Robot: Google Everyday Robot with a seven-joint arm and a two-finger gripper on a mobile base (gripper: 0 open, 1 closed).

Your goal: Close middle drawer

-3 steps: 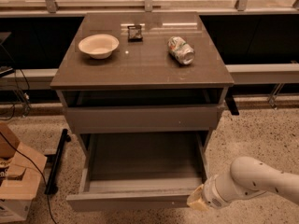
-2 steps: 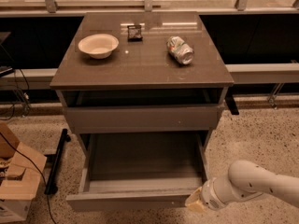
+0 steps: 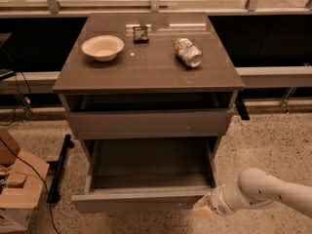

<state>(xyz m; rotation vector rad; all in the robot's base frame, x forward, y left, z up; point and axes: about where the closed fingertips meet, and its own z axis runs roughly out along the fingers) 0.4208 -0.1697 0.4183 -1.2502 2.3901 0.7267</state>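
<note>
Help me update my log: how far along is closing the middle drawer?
Done: the gripper is in position at the right end of the front of the middle drawer. In hand: the gripper is pushing the front, and the drawer has slid in a little. Left: most of the close, since the drawer stands pulled far out with its dark bottom fully exposed.
</note>
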